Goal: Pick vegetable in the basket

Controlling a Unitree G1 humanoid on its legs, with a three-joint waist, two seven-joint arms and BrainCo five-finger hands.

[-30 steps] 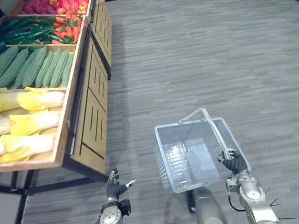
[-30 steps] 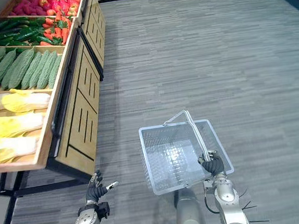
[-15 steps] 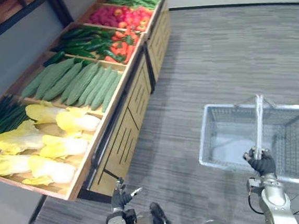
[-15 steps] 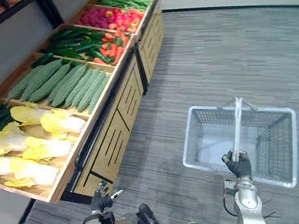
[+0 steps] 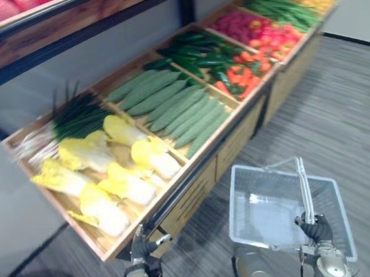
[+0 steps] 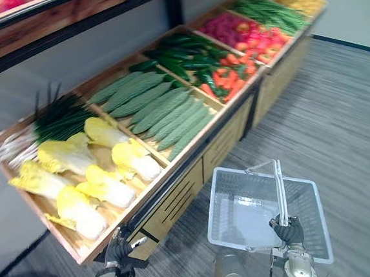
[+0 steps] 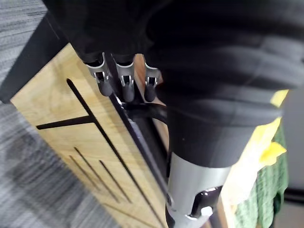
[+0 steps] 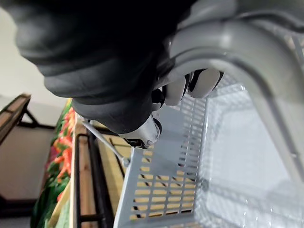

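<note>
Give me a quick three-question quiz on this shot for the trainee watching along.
1. True or false: the basket already holds a vegetable.
2. What does the right hand grip? A: a carrot. B: the basket's handle. C: a drawer.
3. Fill in: the left hand, by the wooden stand, holds ___.
Key: 1 false; 2 B; 3 nothing.
</note>
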